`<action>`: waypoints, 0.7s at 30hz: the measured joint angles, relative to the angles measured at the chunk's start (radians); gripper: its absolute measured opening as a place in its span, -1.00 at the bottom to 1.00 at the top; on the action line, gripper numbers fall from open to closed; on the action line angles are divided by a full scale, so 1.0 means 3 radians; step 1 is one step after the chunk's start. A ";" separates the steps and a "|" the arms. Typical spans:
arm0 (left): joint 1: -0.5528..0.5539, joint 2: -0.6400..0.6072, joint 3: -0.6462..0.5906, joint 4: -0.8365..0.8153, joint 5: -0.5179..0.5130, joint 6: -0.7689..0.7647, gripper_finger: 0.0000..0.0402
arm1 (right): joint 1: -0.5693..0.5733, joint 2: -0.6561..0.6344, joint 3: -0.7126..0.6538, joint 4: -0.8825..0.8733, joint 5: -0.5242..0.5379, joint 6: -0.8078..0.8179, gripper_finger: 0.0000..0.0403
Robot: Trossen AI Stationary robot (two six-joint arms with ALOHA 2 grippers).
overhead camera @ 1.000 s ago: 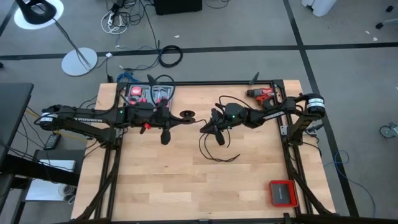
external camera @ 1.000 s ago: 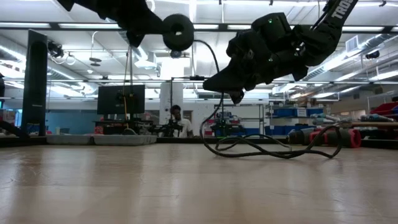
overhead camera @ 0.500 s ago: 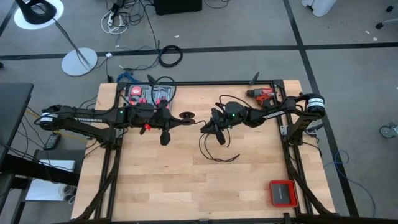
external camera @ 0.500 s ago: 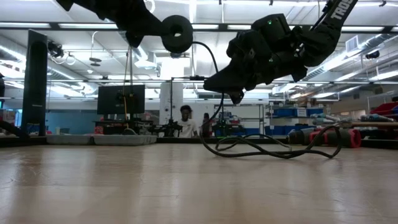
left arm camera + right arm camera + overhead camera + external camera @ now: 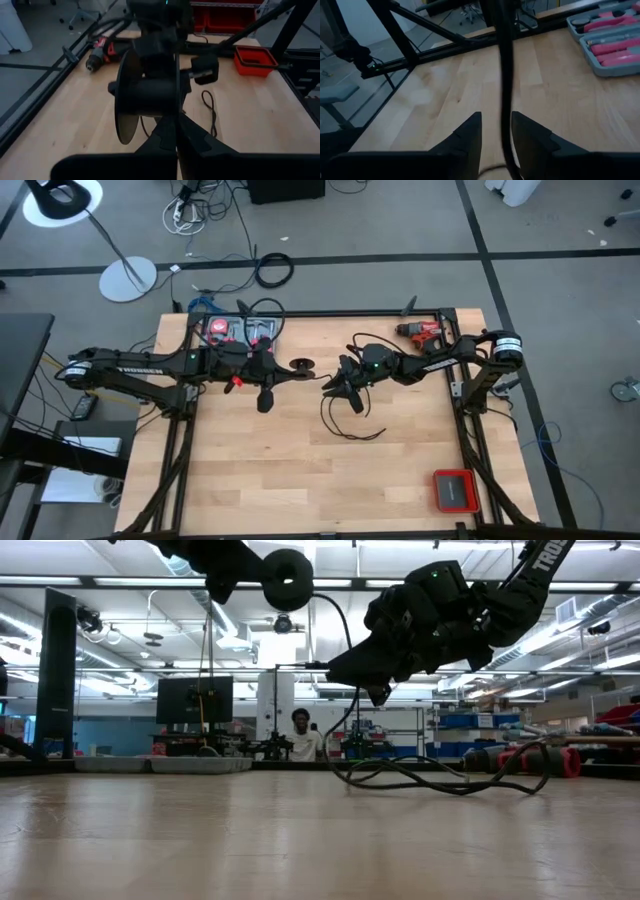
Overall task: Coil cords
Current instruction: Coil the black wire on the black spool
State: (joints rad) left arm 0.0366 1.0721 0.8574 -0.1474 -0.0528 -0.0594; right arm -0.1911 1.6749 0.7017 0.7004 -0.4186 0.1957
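Taking the black spool [image 5: 299, 365] as the landmark, held above the middle of the counter [image 5: 250, 470]: the left tool [image 5: 283, 370] is pressed together on it, gripping the spool from its left side. In the left wrist view the spool [image 5: 145, 95] sits directly ahead of that tool's fingers [image 5: 192, 140], its round flange edge-on.

Just right of the spool hangs the right tool [image 5: 340, 385], also raised above the counter. Its fingers [image 5: 470, 135] stand slightly spread, and the thin black cord [image 5: 505, 85] runs down between them; whether they touch it cannot be told.

From the spool the cord [image 5: 340, 630] arcs over to the right tool [image 5: 370, 675], then drops to the counter, where its slack lies in loose loops [image 5: 345, 420] below and right of the spool.

Farther right of the spool, near the counter's far right corner, lies a red drill [image 5: 425, 332]. Behind the spool sits a grey tool case [image 5: 240, 330] with red-handled tools. A red box [image 5: 455, 490] lies at the near right corner.
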 joint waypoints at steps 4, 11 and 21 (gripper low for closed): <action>-0.0074 0.0025 0.0000 0.0023 -0.0002 -0.0018 -1.00 | 0.0055 0.0000 0.0000 0.0110 0.0076 -0.0107 -0.47; -0.0179 0.0124 -0.0005 0.0081 -0.0058 -0.0180 -1.00 | 0.0131 0.0000 0.0000 0.0148 0.0187 -0.0151 -0.47; -0.0219 0.0204 -0.0004 0.0161 -0.0081 -0.0268 -1.00 | 0.0127 0.0000 0.0001 0.0087 0.0132 -0.0136 -0.48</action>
State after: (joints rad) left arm -0.0292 1.1332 0.8562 -0.0990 -0.0772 -0.1398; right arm -0.1528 1.6749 0.7021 0.7266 -0.3790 0.1550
